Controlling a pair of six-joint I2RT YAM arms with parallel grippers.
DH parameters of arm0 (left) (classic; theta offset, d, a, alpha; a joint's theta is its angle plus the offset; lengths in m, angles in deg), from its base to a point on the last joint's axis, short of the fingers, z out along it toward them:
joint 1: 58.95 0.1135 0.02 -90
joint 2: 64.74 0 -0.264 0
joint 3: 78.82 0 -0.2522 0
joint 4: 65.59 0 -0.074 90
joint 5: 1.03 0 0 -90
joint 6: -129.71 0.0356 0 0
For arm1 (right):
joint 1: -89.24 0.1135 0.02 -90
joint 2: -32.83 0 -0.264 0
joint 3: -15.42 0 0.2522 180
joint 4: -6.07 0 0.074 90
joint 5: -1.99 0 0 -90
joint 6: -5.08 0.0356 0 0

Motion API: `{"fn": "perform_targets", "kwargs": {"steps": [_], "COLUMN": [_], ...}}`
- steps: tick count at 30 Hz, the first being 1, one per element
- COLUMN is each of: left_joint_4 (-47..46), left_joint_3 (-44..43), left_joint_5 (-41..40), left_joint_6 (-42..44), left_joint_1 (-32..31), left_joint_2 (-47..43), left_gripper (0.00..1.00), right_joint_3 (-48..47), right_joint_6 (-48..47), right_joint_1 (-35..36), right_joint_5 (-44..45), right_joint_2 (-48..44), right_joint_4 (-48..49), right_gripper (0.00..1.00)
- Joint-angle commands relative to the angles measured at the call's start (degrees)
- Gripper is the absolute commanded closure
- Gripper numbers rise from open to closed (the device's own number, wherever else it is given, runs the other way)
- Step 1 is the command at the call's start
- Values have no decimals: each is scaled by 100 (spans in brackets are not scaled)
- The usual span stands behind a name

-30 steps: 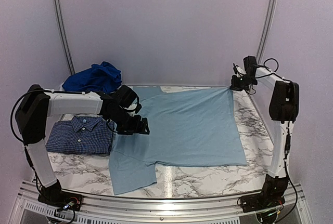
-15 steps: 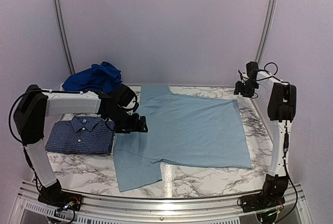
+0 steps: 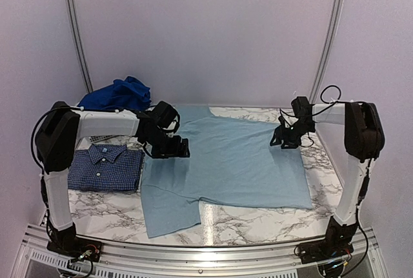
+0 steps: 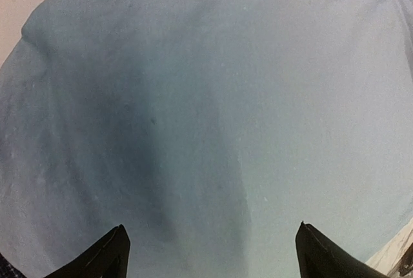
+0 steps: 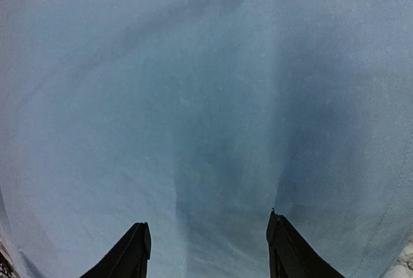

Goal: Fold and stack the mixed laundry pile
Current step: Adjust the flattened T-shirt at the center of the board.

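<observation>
Pale blue T-shirt (image 3: 239, 162) lies spread flat mid-table (image 3: 258, 223). Expect it to be light, limp and stretchy: it'll drape and drag, not hold shape. Don't pinch mid-panel; take edges or corners, 2 hands together. Left hand (image 3: 173, 149) is spread wide and empty over its left edge. Right hand (image 3: 284, 137) has fingers apart, empty, over the far right part. Top view gives you the outline, the folded navy check shirt (image 3: 103, 167) and the royal blue clothes (image 3: 116, 96). Wrist views show only plain cloth, but confirm nothing's between the fingers.
</observation>
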Motion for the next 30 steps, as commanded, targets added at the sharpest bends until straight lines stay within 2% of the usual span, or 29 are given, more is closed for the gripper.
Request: {"fn": "perform_targets", "kwargs": {"steps": [1,9,15,18,21,26,30], "left_joint_4": [-10,-83,-21,67,135,130,129], "left_joint_3": [-266,-791,-1930,-2396,-2320,-738,700], "left_joint_5": [-181,-303,-5,16,-15,-37,-57], "left_joint_6": [4,-147,17,141,69,-381,-936], "left_joint_1": [38,339,679,689,688,631,496], "left_joint_2": [435,1138,1816,1700,1130,-429,-1518], "left_gripper": [8,8,9,6,2,1,2], "right_joint_3": [-285,-1956,-3944,-4690,-3996,-870,847], "right_joint_6": [12,-60,-43,-26,14,563,971], "right_joint_1": [-117,-384,-627,-620,-560,-541,-518], "right_joint_5": [-44,72,-53,-218,-269,-417,-185], "right_joint_2": [510,1882,2768,2670,1736,-650,-2014], "right_joint_4": [339,64,-476,-919,-831,-218,-375], "right_gripper": [43,44,44,43,43,43,46]}}
